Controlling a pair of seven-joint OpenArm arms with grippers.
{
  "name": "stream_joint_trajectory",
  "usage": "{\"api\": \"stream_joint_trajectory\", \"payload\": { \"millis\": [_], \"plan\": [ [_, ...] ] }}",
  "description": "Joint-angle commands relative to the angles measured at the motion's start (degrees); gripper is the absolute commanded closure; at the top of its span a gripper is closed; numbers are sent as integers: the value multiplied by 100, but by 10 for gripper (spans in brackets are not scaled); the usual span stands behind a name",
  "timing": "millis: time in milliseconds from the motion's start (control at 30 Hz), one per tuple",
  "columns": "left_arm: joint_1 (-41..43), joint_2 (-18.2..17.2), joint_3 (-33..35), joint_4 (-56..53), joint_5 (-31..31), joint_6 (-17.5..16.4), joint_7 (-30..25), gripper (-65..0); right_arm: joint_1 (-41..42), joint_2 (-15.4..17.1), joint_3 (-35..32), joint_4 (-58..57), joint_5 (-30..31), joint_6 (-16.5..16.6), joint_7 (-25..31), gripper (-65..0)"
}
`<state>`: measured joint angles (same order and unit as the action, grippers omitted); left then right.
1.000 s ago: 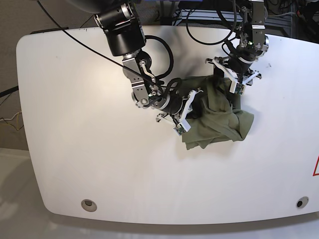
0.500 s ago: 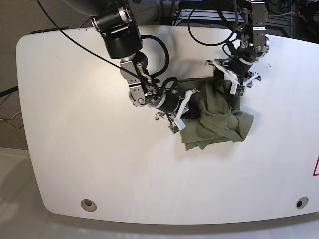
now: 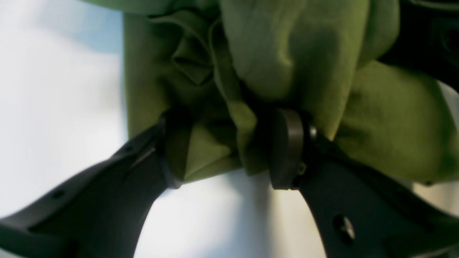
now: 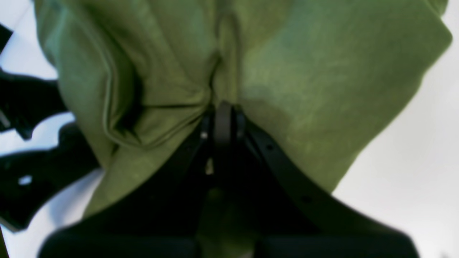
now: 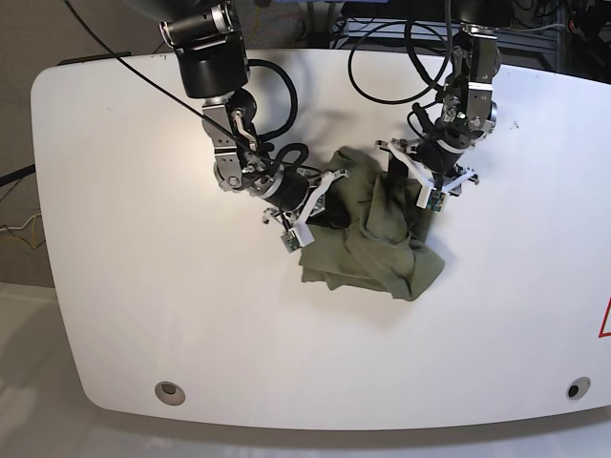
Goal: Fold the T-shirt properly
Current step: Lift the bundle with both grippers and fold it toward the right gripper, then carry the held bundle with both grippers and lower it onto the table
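Right gripper [image 4: 223,125] is pinched fully shut on a fold of the shirt [image 5: 377,239], its pads meeting with olive cloth drawn into radiating creases around them. Left gripper [image 3: 224,150] has its jaws standing wide, with a thick bunch of the same cloth lying between the two pads [image 3: 283,148]; the wrist view does not show whether they press it, so a grip there cannot be told.

On the table [image 5: 143,286] the shirt lies near the middle, a crumpled heap between the two arms, its far edges lifted toward each gripper and its lower part resting on the white top.

The shirt looks light, soft and limp. It will sag and bunch wherever it is not supported, and it should not slip readily from rubbery pads. A pinch on a single layer at a seam, hem or shoulder would likely serve better than a handful of folds, since bunched layers hide which edge is held and would drag the rest along unevenly.
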<state>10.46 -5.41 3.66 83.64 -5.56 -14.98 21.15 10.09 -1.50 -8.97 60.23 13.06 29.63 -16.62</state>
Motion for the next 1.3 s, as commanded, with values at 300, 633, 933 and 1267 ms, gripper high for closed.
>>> {"api": "stream_joint_trajectory", "payload": {
  "millis": [300,633,933,1267],
  "plan": [
    [137,35,799,-333,350,536,1459,-326,-609,479,102,795,-264,-171,-725,-5],
    [93,-237,931,-333,350,624,1459,-326,-1277,523,339,1630,-264,-171,-830,-5],
    [-224,-474,931,-412,350,624,1459,-326,-1778,488,277,2140,-291,-163,-830,-5],
    [-646,-589,939,-834,350,606,1450,-326,-2077,488,-250,2544,-299,-171,-830,-5]
  ]
}}
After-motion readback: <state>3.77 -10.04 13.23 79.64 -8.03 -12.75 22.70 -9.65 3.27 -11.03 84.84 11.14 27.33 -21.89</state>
